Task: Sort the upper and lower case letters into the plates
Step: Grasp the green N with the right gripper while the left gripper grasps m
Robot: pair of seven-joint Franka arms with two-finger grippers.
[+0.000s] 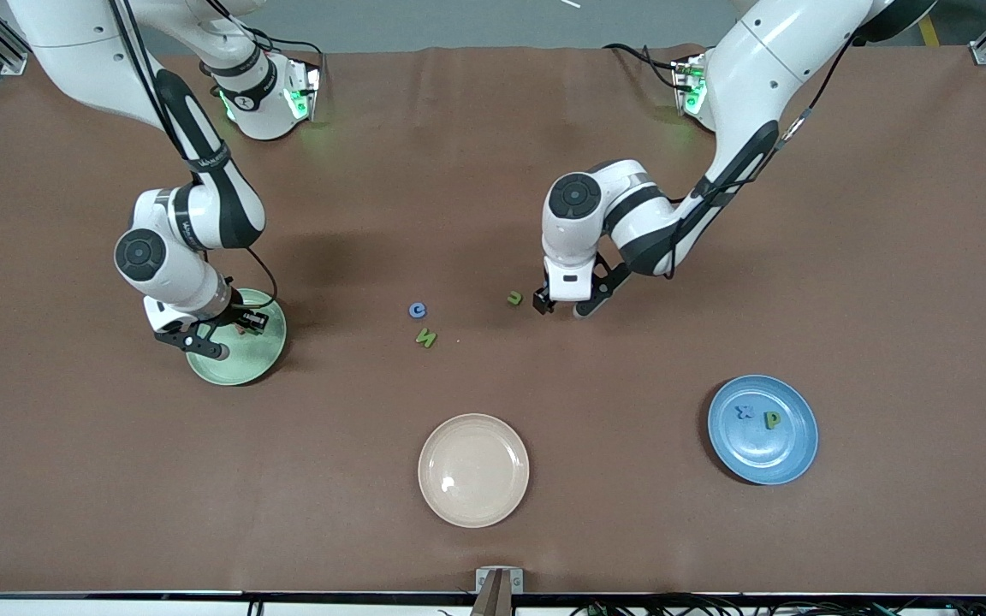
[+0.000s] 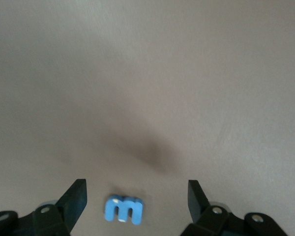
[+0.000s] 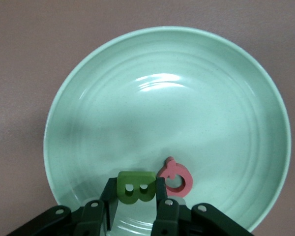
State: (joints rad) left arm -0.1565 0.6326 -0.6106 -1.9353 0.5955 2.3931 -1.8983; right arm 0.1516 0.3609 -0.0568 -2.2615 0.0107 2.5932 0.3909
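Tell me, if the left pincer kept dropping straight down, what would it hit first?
Most likely the small blue letter lying on the brown table: it sits between the open left pincer, whose fingers would probably land either side of it.

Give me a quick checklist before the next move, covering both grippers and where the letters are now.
1. Right gripper shut on green B over the pale green plate: ok.
2. Red Q already lying in the pale green plate: ok.
3. Left gripper open, blue m on the table between its fingers: ok.
4. Blue x and green p in the blue plate: ok.
5. Blue G, green N and green u unsorted on the table: not ok.
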